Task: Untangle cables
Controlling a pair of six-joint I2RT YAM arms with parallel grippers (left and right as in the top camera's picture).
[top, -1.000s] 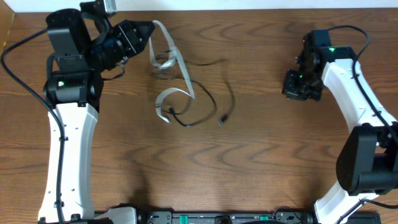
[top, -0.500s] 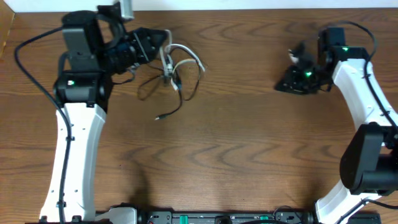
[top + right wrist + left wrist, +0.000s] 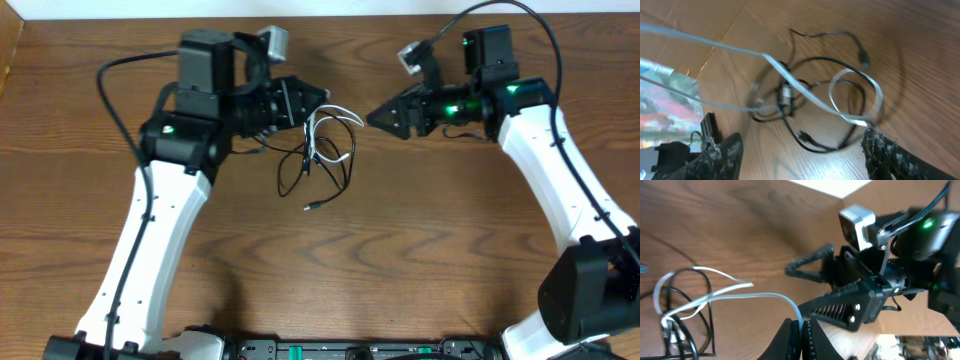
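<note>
The cables hang as one tangle between the two arms. The white cable runs from my left gripper, which is shut on it, down into loops. In the left wrist view the white cable ends pinched between the shut jaws of the left gripper. The black cable is looped through it, with its plug end hanging above the wood. My right gripper points left at the tangle, open and holding nothing. Left of the right gripper, the white cable and black cable hang crossed.
The wooden table stretches in front of both arms. A thick black arm wire loops off the left arm, another arcs over the right arm. The table's back edge meets a white wall.
My left arm has swung right, carrying the tangle toward the middle. My right arm has swung left to face it, and its jaws have gone from shut to open.
</note>
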